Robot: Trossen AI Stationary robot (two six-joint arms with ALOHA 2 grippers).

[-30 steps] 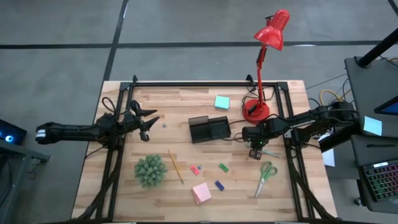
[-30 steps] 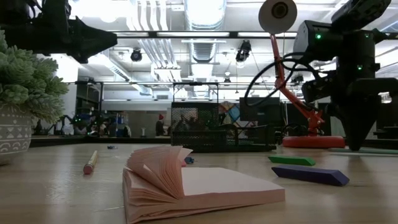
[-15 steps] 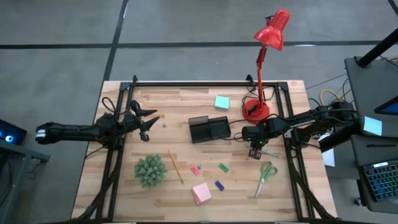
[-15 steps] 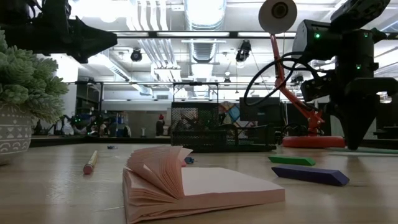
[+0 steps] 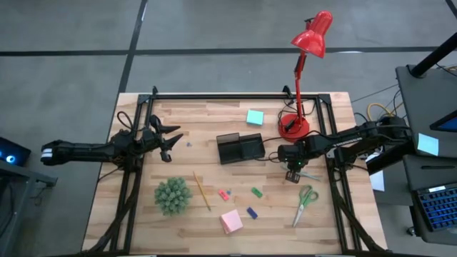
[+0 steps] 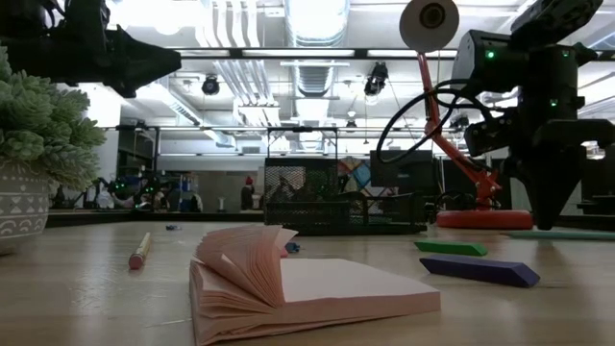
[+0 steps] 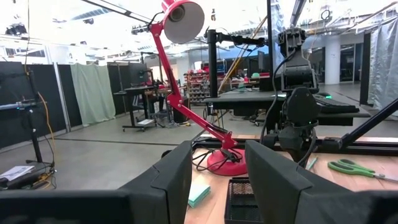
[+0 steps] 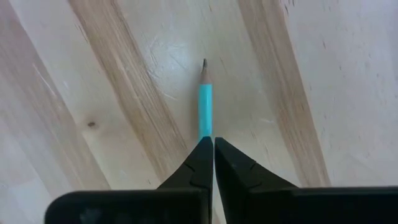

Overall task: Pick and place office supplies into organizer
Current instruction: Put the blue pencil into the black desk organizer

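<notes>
My right gripper [image 5: 293, 175] points down at the table right of the black organizer [image 5: 240, 148], shut above a thin teal pen [image 8: 205, 106]. My left gripper [image 5: 171, 138] hovers open above the table's left side, holding nothing. Green-handled scissors [image 5: 305, 203] lie flat near the right gripper. A yellow pencil [image 5: 201, 190], a pink pad [image 5: 230, 221], and pink [image 5: 224, 194], green [image 5: 256, 192] and blue [image 5: 251, 212] erasers lie in the near middle. A teal pad [image 5: 254, 117] lies beyond the organizer. My right gripper holds its two fingertips shut above the teal pen, coming from above and pointing down. The fingers hang just above the pen's shaft [image 8: 205, 127], a short way back from its dark point [image 8: 204, 63]. The pen lies level, seemingly on the wood.
A potted spiky green plant [image 5: 173, 195] stands at the near left. A red desk lamp has its round base [image 5: 293, 126] just beyond the right gripper, and its arm leans over the far edge. Black frame rails [image 5: 133, 193] run along both table sides.
</notes>
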